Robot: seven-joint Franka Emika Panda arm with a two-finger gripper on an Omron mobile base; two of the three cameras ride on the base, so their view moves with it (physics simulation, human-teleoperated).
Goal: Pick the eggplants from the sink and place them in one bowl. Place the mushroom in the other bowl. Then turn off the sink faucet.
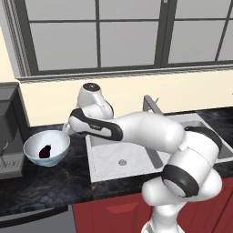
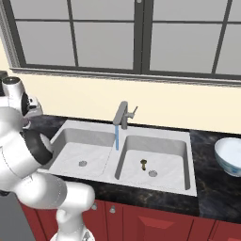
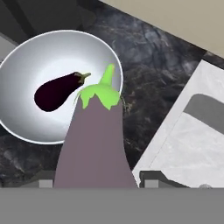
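Hand view: the pale greyish-purple eggplant [image 3: 94, 144] is clamped by the gripper [image 3: 95, 181], for dropping into the glossy white bowl [image 3: 26, 65] at ten o'clock.

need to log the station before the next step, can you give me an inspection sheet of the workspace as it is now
surface: dark stone counter around a pale double sink, red cabinets below.
job's things: dark eggplant lies in the left bowl; pale eggplant is held above that bowl's rim; mushroom sits in the right basin; second bowl on the counter to the right; faucet running, water stream visible.
clutter: dark appliance at the counter's left end.
end effector: closed on the pale eggplant, stem pointing away.
cables: nothing seen.
surroundings: window above a cream wall.
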